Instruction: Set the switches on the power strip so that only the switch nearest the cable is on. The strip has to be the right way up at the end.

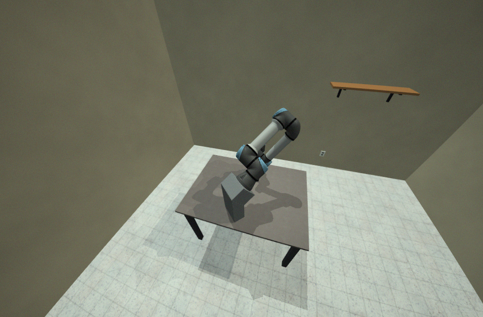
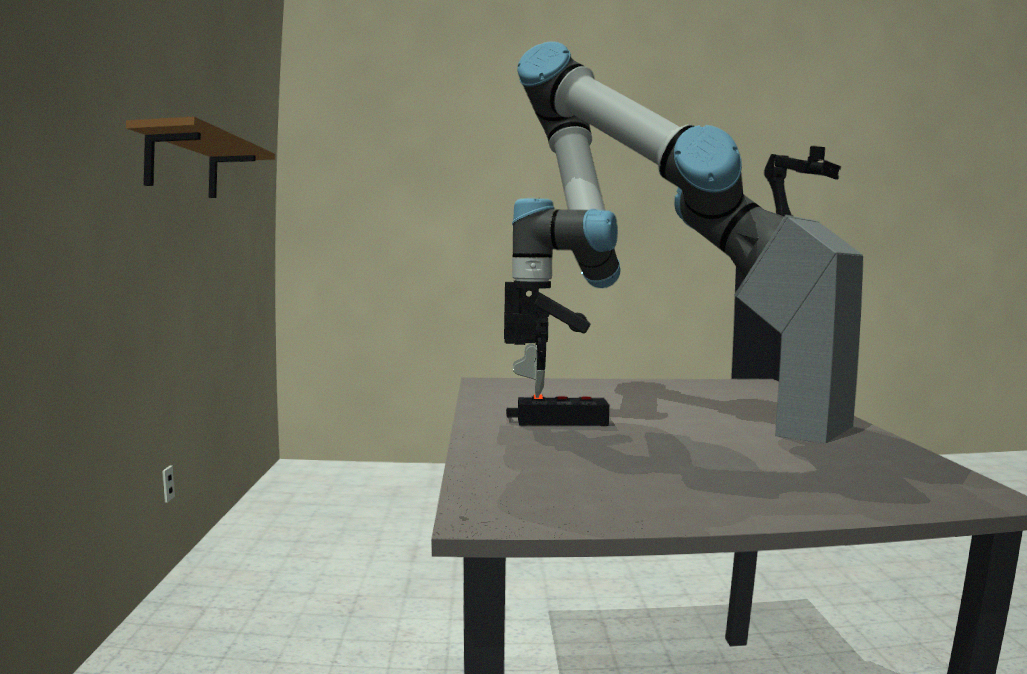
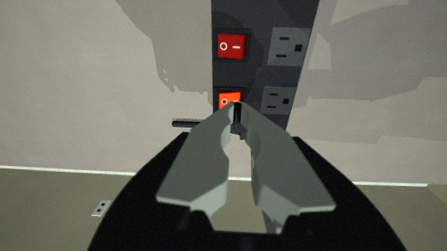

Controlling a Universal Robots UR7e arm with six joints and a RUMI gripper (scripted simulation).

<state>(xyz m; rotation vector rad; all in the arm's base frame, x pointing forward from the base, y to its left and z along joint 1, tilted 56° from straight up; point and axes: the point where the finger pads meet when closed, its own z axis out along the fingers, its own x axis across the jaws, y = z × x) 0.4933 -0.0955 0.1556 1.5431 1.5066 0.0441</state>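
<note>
Arm [image 2: 617, 119]: light-grey tubular links, dark-grey joint housings, blue round end caps. Pedestal [image 2: 808, 333]: angled grey block. Gripper [image 2: 537, 379]: black boxy body with side lever, two faceted grey fingers tapering to narrow tips

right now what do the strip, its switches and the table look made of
Strip: dark matte plastic, by its moulded sockets. Switches: glossy red plastic rockers with white marks; the nearest glows brighter under the shut gripper. Table: grey-brown speckled matte top, perhaps laminate or stone, on black legs.
</note>
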